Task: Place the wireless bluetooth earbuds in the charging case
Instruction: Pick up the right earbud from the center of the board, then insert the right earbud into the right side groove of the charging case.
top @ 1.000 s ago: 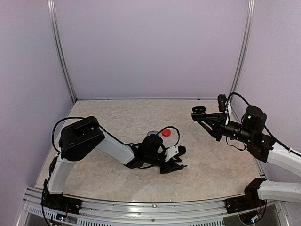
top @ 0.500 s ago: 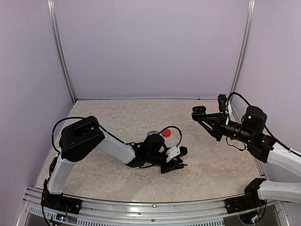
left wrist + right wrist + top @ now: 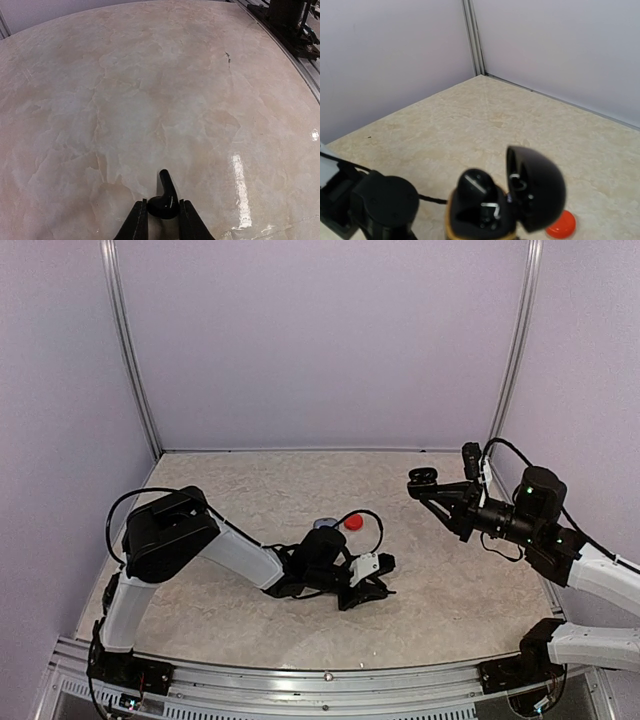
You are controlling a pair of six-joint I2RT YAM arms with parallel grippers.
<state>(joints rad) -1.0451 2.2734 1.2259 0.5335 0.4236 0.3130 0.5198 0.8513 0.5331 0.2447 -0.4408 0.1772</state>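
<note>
A black earbud (image 3: pixel 165 194) lies on the marble table (image 3: pixel 150 90), its stem pointing away from the camera. My left gripper (image 3: pixel 163 205) is low over the table, and both fingers press the bud's round body. In the top view the left gripper (image 3: pixel 372 580) is near the table's middle front. My right gripper (image 3: pixel 432 487) is raised at the right, shut on the black charging case (image 3: pixel 490 210). The case's lid (image 3: pixel 537 192) stands open to the right. One black earbud (image 3: pixel 476 184) sits in the case's left slot.
A red case (image 3: pixel 353 523) and a greyish case (image 3: pixel 325 524) lie just behind the left wrist; the red case (image 3: pixel 561 225) also shows below the held case. The left arm's black body (image 3: pixel 385 205) fills the right wrist view's lower left. Walls enclose the table.
The left jaws have narrowed onto the black earbud, and the left wrist has shifted slightly. The right arm and the case have stayed still.
</note>
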